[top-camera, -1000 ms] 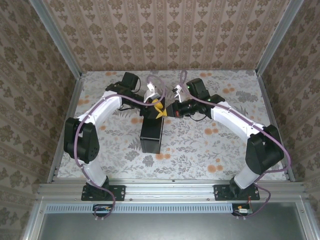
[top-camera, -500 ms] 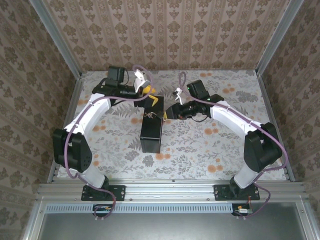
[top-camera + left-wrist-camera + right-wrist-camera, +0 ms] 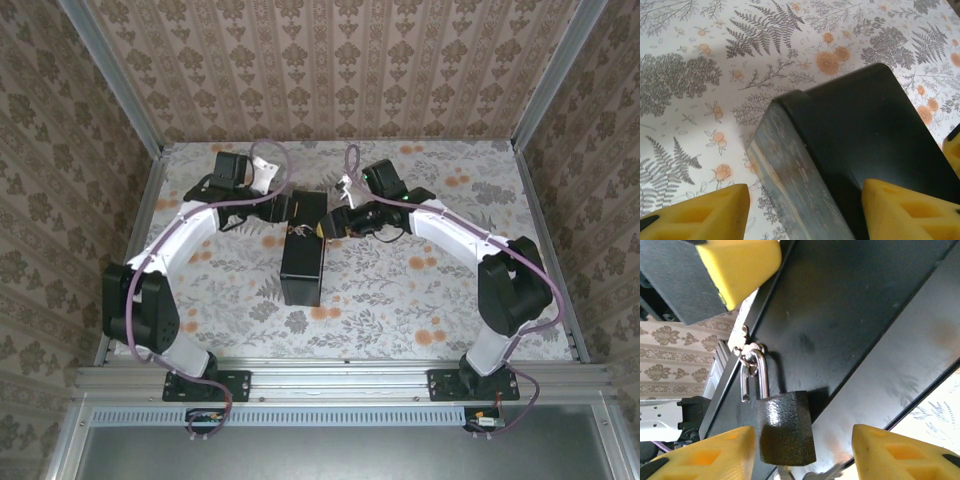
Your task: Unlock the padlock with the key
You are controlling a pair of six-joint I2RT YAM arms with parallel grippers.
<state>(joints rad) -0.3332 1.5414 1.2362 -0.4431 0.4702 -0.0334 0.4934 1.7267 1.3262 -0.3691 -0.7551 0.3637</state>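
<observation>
Counted: two arms, one dark box (image 3: 303,270), one padlock (image 3: 786,427). Nearest, the dark box lying lengthwise on the flowered table (image 3: 420,290), shut, contents hidden. Toward its far end, the padlock hanging by its shackle (image 3: 756,371) from a hasp (image 3: 742,347) on the box, one shackle leg free beside the body. Around that body, the right gripper (image 3: 805,460), pads apart, clamping nothing. Farthest, the left gripper (image 3: 802,215), pads wide apart astride the box's far corner.

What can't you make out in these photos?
Key: right wrist view, mostly cut off by the bottom edge, below the padlock.
Padlock, top view: too small to tell open or locked.
Box: left wrist view, lower part cut off by the bottom edge.
</observation>
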